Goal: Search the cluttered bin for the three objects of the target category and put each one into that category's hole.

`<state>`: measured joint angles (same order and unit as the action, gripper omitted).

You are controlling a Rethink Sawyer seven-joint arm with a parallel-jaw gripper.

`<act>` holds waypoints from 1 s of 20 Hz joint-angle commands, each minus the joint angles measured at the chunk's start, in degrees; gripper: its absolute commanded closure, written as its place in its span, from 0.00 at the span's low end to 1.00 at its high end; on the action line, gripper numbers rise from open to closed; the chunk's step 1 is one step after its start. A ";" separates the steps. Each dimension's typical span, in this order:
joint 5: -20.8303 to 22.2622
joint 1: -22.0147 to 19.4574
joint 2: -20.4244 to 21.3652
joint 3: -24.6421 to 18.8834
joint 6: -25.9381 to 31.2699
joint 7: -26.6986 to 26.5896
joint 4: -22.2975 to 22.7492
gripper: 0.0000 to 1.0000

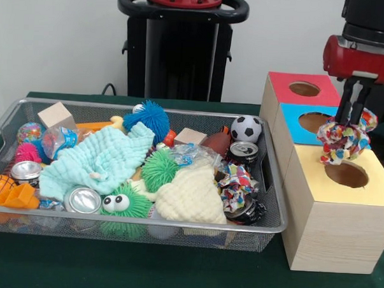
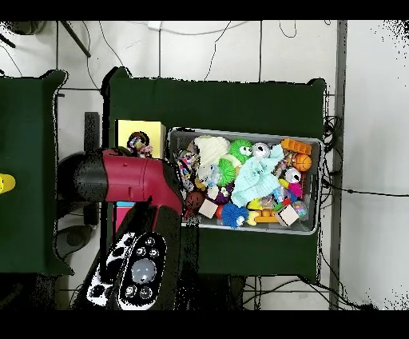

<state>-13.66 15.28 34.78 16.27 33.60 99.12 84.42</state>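
Note:
My gripper (image 1: 345,128) hangs over the yellow box (image 1: 342,208), shut on a multicoloured rag toy (image 1: 342,141) that dangles just above the box's round hole (image 1: 347,174). In the overhead view the same toy (image 2: 140,144) shows over the yellow box top (image 2: 152,130), beside the red arm (image 2: 120,177). A second multicoloured rag toy (image 1: 236,186) lies in the wire bin (image 1: 275,205) near its right end. Behind the yellow box stand a blue box (image 1: 294,132) and a red box (image 1: 284,84), each with a hole.
The bin holds a mint cloth (image 1: 99,162), cream cloth (image 1: 190,195), green spiky toys (image 1: 122,205), blue spiky ball (image 1: 146,118), soccer ball (image 1: 246,128), football (image 1: 217,142), cans (image 1: 84,200), wooden blocks (image 1: 56,117) and orange toys (image 1: 5,190).

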 commanded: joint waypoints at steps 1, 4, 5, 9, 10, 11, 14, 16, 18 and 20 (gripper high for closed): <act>-1.35 -0.24 -2.88 0.10 11.82 15.27 -7.50 1.00; -1.17 -0.14 -3.34 0.46 14.60 15.97 -10.23 1.00; -1.15 -0.22 -3.80 0.42 15.00 16.13 -11.02 1.00; -1.26 -0.21 -5.37 -0.02 13.91 16.90 -11.85 1.00; -1.31 -0.26 -5.61 -0.18 13.52 16.90 -11.83 1.00; -1.39 -0.41 -5.87 -0.44 12.71 16.78 -11.50 1.00; -1.55 -0.68 -6.57 -0.98 10.68 16.52 -10.77 1.00; -1.60 -0.71 -7.09 -1.08 9.72 16.49 -10.70 1.00; -1.72 -0.75 -7.65 -1.25 8.62 16.50 -10.59 1.00; -1.83 -0.78 -8.24 -1.51 6.99 16.57 -10.12 1.00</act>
<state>-13.88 15.39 30.92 17.53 42.32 100.34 73.39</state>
